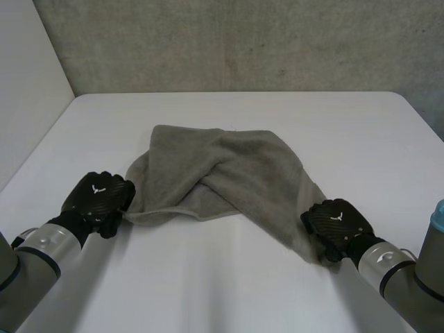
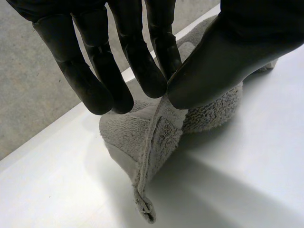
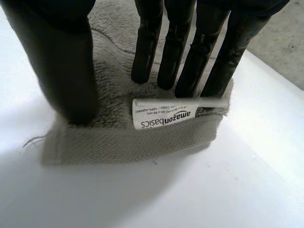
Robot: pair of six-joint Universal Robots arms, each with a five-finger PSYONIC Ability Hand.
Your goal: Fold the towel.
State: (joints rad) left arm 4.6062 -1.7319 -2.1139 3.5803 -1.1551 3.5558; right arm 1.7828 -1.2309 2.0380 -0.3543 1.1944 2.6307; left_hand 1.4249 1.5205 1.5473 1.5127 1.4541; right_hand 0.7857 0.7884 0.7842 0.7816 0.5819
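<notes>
The towel (image 1: 222,173) lies bunched in the middle of the counter (image 1: 229,284), its near side drawn out towards both hands, probably so the near edge can be lifted and carried over for a fold. The left hand (image 1: 97,198) is at the towel's near left end. Its fingers (image 2: 142,61) and thumb (image 2: 223,61) pinch the hem (image 2: 149,137), so the cloth rises off the counter in a peak and the corner (image 2: 145,209) hangs below the grip. Holding by the hem likely gives a firm line to pull on. The right hand (image 1: 336,223) is on the near right corner, just beside the label (image 3: 164,114). There its fingers are straight, with their tips and the thumb set down on the pile, and they are not closed round it. That corner lies flat, so this hand seems to be pinning the cloth, or is about to gather it before lifting. Judged from the crumpled, overlapping layers, no clean fold has been made yet.
</notes>
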